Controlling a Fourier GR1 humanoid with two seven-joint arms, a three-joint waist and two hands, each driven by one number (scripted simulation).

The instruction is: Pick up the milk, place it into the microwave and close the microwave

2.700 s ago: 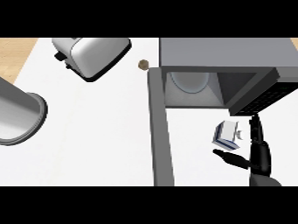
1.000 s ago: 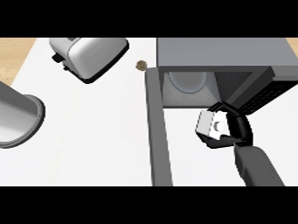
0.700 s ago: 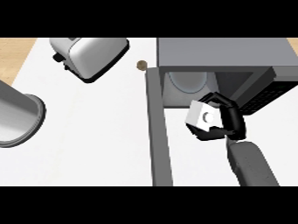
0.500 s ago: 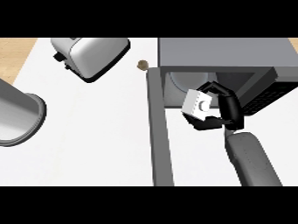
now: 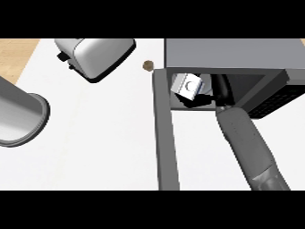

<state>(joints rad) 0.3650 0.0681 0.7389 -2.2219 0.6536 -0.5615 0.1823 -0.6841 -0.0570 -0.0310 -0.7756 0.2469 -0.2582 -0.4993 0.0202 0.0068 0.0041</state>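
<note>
Starting at 9 o'clock, a broad grey cylinder [image 5: 13, 112] slants in from the edge; I cannot tell what it belongs to, and the left hand shows nowhere. At 11 o'clock a silver toaster [image 5: 95, 56] sits on the white counter [image 5: 102, 147]. A small brown object [image 5: 147, 65] lies at 12 o'clock, just beside the microwave's corner. The microwave door [image 5: 165, 134] stands wide open, seen edge-on, running from the centre down to 6 o'clock. At 1 o'clock the milk carton [image 5: 189, 86] is tilted inside the mouth of the microwave [image 5: 234, 51], on the hinge side. The right hand [image 5: 221, 89] holds it, black fingers curled round it. Whether the carton touches the cavity floor cannot be told. The dark control panel [image 5: 281, 96] lies at 2 o'clock.

Such a carton is probably light and fairly stiff, though its walls would likely give if squeezed and its smooth faces could slip. A hold across the flat sides at mid-height looks safest. Its pale face carries a small grey mark, but no word or brand can be read there, nor on the toaster or microwave.
</note>
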